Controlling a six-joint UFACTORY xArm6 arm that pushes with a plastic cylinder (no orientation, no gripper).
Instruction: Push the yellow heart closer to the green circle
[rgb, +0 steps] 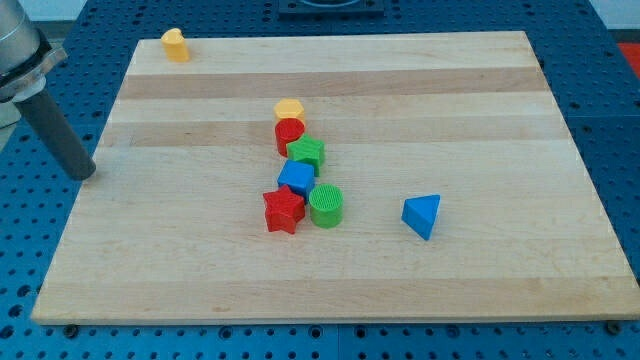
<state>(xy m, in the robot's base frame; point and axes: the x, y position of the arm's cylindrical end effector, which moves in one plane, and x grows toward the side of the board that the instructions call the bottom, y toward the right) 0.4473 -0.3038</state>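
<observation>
The yellow heart (175, 45) sits at the board's top left corner. The green circle (326, 205) stands near the middle, at the lower end of a cluster, touching the red star (283, 210). My tip (85, 173) is at the board's left edge, far below the heart and far to the left of the green circle. It touches no block.
Above the green circle a column of blocks runs upward: blue cube (296, 177), green star (307, 153), red circle (289, 133), yellow hexagon (289, 108). A blue triangle (421, 216) lies to the right. The wooden board (480, 110) rests on a blue table.
</observation>
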